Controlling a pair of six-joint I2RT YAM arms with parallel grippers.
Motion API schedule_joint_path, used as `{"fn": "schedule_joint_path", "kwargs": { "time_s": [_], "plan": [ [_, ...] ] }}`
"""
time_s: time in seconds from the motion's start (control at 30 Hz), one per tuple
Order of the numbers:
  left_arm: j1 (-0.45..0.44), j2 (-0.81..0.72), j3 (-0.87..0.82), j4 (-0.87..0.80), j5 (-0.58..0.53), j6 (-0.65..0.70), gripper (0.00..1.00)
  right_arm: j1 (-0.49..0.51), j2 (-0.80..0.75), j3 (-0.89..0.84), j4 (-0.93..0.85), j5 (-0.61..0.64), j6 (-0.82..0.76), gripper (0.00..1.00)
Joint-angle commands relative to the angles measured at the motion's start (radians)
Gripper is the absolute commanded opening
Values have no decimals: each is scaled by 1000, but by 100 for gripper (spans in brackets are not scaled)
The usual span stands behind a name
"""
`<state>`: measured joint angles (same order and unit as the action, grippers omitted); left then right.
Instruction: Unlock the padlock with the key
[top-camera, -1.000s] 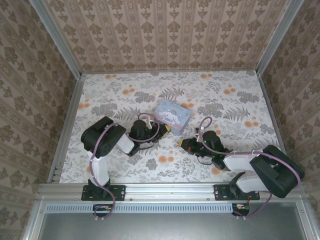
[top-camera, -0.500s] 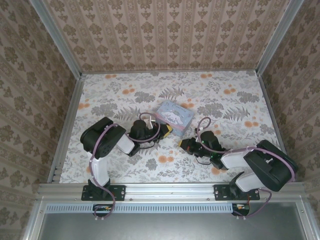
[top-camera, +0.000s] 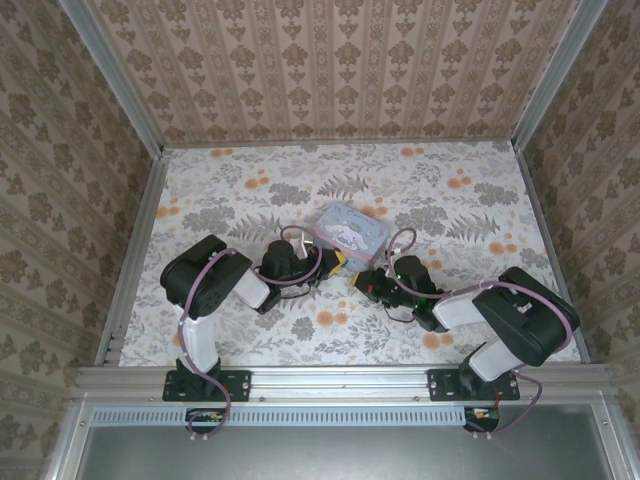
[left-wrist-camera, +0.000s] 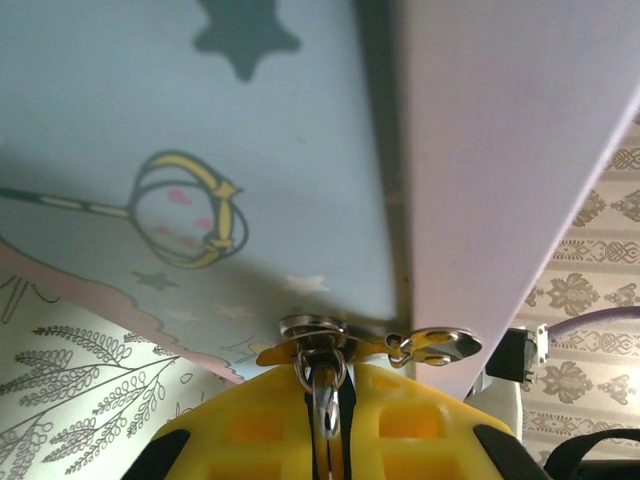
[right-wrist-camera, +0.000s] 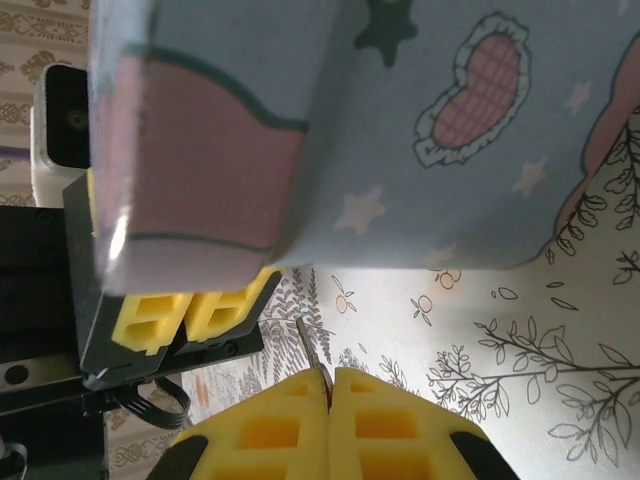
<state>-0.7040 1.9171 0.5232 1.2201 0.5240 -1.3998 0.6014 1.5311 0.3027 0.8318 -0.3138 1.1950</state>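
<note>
Right pincer (right-wrist-camera: 328, 380) aimed key (right-wrist-camera: 307, 343) at padlock (left-wrist-camera: 322, 385).
It pinched key; left pincer (left-wrist-camera: 329, 402) pinched padlock at tin (left-wrist-camera: 200, 150), just ahead of key's tip.

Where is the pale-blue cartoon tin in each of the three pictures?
Top external: the tin sits mid-table, between both arms.
Left wrist: it looms across the upper part, close up.
Right wrist: it spans the top.
Shared landmark: the floral tabletop under it.
</note>
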Motion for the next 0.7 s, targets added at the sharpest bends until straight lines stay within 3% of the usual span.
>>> {"fn": "schedule_joint_path", "kwargs": {
  "time_s": [0.0,0.3,0.67],
  "plan": [
    [-9,-44,-15,59,10,-3,0,-31,23,24,44,-6,8,0],
    [-18,-49,-27,62,10,-3,0,-170,-2,70,-42,-73,-48,0],
    [-26,-26,-10,66,-2,-8,0,-165,-45,-6,32,-124,11,0]
  ]
}}
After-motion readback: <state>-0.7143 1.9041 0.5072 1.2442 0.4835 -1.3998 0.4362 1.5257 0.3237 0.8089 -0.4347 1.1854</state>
